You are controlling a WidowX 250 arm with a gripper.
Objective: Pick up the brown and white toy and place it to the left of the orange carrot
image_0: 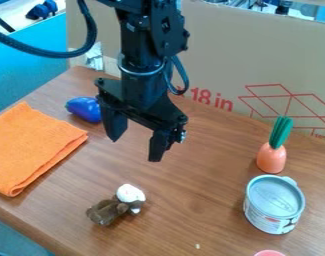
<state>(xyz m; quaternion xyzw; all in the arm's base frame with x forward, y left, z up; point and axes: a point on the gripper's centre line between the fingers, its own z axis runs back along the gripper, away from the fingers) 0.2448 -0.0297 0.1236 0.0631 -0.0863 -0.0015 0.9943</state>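
The black two-finger gripper (135, 150) hangs over the table (198, 200) from the upper middle of the view, fingertips pointing down. The jaws stand wide apart, and the bare wood grain shows between them; they hold nothing. A brown and white toy (116, 205) lies on the table below the jaws in the view, toward the near edge; its white rounded part points up and to the right, and its brown part down and to the left. A glossy blue toy (85, 108) lies to the left of the jaws, beside the left-hand finger as seen in the view, with its narrower end facing left. These two items are the nearest to the jaws. Farther left of the jaws, an orange cloth (30, 149) is laid flat, with a folded edge toward the near side. Well to the right of the jaws, an orange toy carrot (271, 158) stands upright with its green top uppermost. Just in front of the carrot, a can (275, 204) with a pull-tab lid stands upright, its printed label facing the near side. Below the can in the view, a pink item (269, 253) is cut off by the bottom edge. Behind the jaws, a cardboard panel (225, 60) with red print and line figures rises along the far side of the table. A black cable (51, 52) loops to the upper left of the jaws.
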